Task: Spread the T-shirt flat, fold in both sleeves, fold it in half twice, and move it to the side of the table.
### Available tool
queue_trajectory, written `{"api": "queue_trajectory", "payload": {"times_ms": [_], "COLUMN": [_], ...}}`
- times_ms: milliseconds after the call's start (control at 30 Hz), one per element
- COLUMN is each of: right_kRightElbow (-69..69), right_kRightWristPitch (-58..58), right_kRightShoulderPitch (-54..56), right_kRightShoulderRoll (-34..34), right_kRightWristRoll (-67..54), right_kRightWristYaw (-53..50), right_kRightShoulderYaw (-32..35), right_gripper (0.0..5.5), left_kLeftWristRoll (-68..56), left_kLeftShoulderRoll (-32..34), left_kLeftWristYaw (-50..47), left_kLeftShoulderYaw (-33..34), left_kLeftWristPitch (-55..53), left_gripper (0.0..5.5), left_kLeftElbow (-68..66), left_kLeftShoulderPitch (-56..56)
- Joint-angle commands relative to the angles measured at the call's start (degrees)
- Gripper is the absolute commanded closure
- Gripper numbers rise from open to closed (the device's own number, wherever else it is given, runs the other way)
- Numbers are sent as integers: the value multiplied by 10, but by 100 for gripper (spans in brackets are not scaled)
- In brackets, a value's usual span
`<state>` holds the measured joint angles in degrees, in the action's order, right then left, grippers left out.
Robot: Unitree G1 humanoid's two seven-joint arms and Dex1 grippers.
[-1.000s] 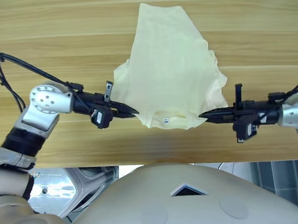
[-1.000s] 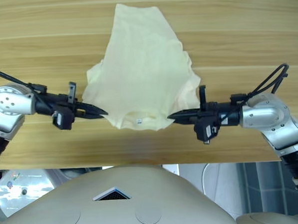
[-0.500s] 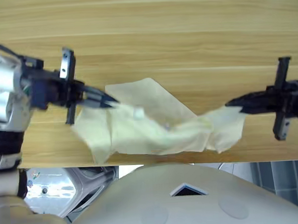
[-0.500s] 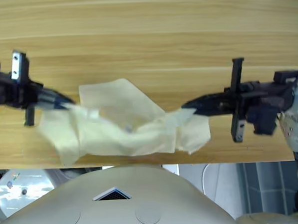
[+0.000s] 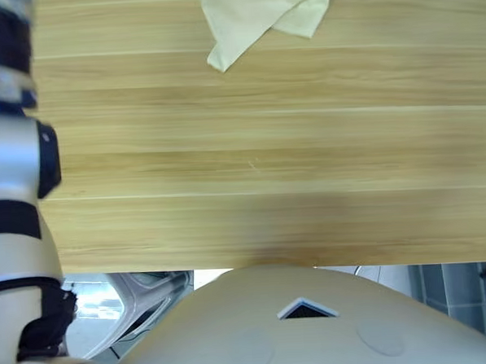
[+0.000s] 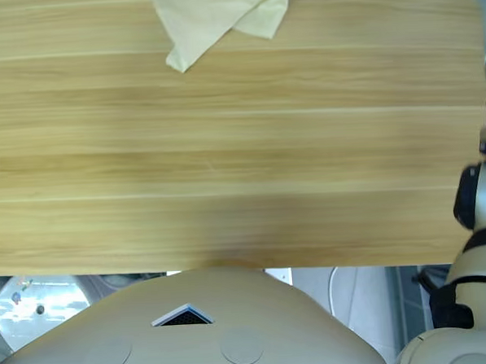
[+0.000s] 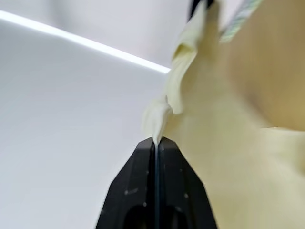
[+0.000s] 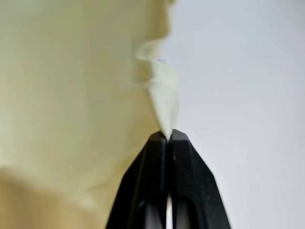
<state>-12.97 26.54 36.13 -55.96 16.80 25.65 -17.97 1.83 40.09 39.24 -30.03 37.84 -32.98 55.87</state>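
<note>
Pinching a small bunched tuft of the pale yellow cotton T-shirt (image 7: 221,157), the left gripper (image 7: 156,140) has its two black fingers pressed tight together, with cloth squeezed out at the tips. The right gripper (image 8: 167,134) is clamped the same way on another twisted peak of the fabric. From both pinch points the shirt spreads away in a broad, loose sheet, with plain whitish background beside it. Seen from the head, two limp, pointed ends of the garment hang at the far side of the light wooden plank-grained table (image 5: 249,149), one overlapping the other. Whether those ends touch the wood I cannot tell.
</note>
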Motion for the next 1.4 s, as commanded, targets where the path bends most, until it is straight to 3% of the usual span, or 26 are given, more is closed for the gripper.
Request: {"api": "queue_trajectory", "payload": {"times_ms": [33, 267, 633, 800, 867, 967, 1067, 1200, 1333, 1400], "right_kRightElbow": [168, 179, 224, 415, 483, 527, 441, 244, 258, 310], "right_kRightWristPitch": [97, 66, 52, 92, 127, 137, 56, -58, -97, -101], "right_kRightShoulderPitch": [-275, -270, -329, -469, -514, -549, -424, -181, -137, -189], "right_kRightShoulderRoll": [-127, -103, -85, -199, -240, -237, -179, -48, -8, -12], "right_kRightWristRoll": [-118, -172, -187, -450, -560, -723, -733, -538, -591, -647], "right_kRightWristYaw": [187, 289, 364, 469, 485, 525, 422, 224, 206, 283], "right_kRightShoulderYaw": [-116, -72, -76, -66, -7, 134, 192, 173, 244, 287], "right_gripper": [548, 548, 548, 548, 548, 548, 548, 548, 548, 548], "left_kLeftWristRoll": [-80, -85, -93, -414, -569, -732, -761, -593, -551, -558], "left_kLeftShoulderRoll": [136, 140, 116, 282, 328, 356, 281, 126, 54, 58], "left_kLeftWristYaw": [149, 208, 277, 458, 507, 531, 431, 265, 188, 245], "left_kLeftShoulderYaw": [-144, -77, -68, -53, 12, 137, 218, 214, 273, 297], "left_kLeftWristPitch": [64, 37, 23, -34, -57, -75, -149, -210, -244, -253], "left_gripper": [550, 550, 550, 550, 550, 550, 550, 550, 550, 550], "left_kLeftElbow": [278, 286, 285, 523, 609, 694, 618, 418, 350, 384], "left_kLeftShoulderPitch": [-336, -377, -449, -577, -612, -643, -515, -273, -167, -200]}}
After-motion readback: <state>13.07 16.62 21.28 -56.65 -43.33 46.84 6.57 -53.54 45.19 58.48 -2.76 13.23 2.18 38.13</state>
